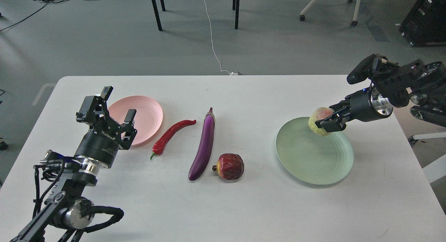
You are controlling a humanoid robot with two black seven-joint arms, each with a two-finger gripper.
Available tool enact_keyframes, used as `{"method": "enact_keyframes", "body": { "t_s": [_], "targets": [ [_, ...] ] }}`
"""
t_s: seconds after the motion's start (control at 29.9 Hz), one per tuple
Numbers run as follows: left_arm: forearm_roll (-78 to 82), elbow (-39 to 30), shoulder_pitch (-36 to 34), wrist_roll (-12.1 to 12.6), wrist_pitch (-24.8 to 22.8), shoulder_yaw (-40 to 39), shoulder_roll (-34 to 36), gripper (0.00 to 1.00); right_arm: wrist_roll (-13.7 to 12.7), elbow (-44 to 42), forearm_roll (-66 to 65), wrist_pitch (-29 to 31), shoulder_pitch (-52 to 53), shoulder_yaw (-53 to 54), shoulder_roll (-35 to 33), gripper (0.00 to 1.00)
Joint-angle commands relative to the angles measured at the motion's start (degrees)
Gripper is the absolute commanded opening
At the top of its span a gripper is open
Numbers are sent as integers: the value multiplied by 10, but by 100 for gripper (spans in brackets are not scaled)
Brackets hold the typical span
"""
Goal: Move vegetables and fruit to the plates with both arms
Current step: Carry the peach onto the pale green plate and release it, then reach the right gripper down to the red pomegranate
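My right gripper (325, 124) is shut on the bumpy pale green fruit (320, 120) with a pink blush and holds it above the far right part of the pale green plate (306, 162). My left gripper (116, 108) is open and empty, over the near left edge of the pink plate (146, 113). The red chili pepper (170, 134), the purple eggplant (203, 144) and the dark red pomegranate (230, 166) lie on the white table (223, 207) between the two plates.
Beyond the table's far edge are a grey floor, a white cable (212, 36), black table legs (156, 10) and a chair base (327, 5). A black box (427, 19) stands at the far right.
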Motion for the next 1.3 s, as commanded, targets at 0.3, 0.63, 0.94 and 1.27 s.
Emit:
{"method": "enact_keyframes", "body": {
  "t_s": [0.3, 0.63, 0.94, 1.27],
  "targets": [
    [0, -1, 1, 0, 0, 0, -2, 98, 0, -45, 1, -18, -51, 3, 19, 93],
    [0, -1, 2, 0, 0, 0, -2, 98, 0, 11, 6, -18, -2, 37, 22, 97],
    [0, -1, 5, -1, 0, -7, -4, 98, 0, 115, 144, -18, 36, 59, 88, 97],
    [7, -5, 24, -1, 0, -15, -23, 98, 0, 94, 146, -24, -14, 45, 180, 97]
  ]
}}
